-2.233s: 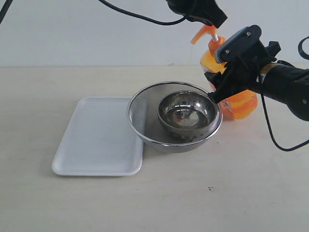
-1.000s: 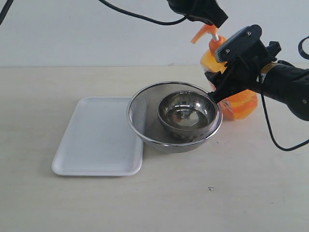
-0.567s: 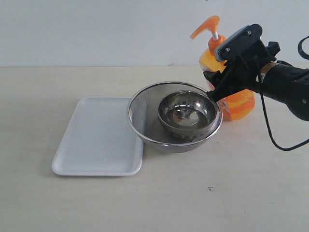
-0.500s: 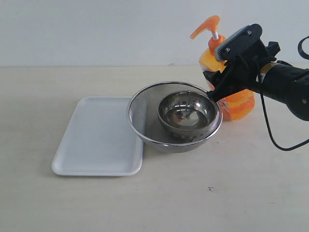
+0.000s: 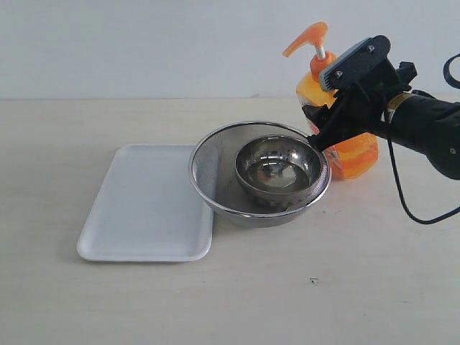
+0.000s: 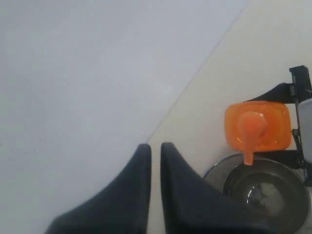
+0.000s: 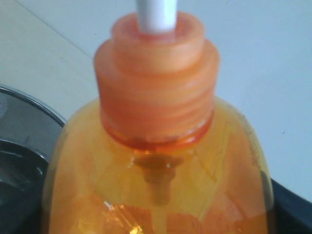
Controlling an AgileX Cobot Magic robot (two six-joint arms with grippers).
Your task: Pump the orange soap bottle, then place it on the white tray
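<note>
Surface (image 5: 359,287): carries everything. White tray (image 5: 144,208) lies empty, left of the mesh strainer (image 5: 208,180) and touching it. A steel bowl (image 5: 277,169) is nested inside the strainer.

Orange soap bottle (image 5: 357,154) stands upright just behind the strainer, well apart from the tray. Its spout (image 6: 247,146) reaches over the bowl, presumably to catch soap.

Right end effector (image 5: 321,129) clamps the bottle's body, likely steadying it for the carry. Left end effector (image 6: 153,146) is high above, jaws drawn together, holding nothing.

Right end effector (image 5: 334,108) gripping orange soap bottle (image 5: 357,154), white tray (image 5: 144,205) beside strainer (image 5: 208,176)
</note>
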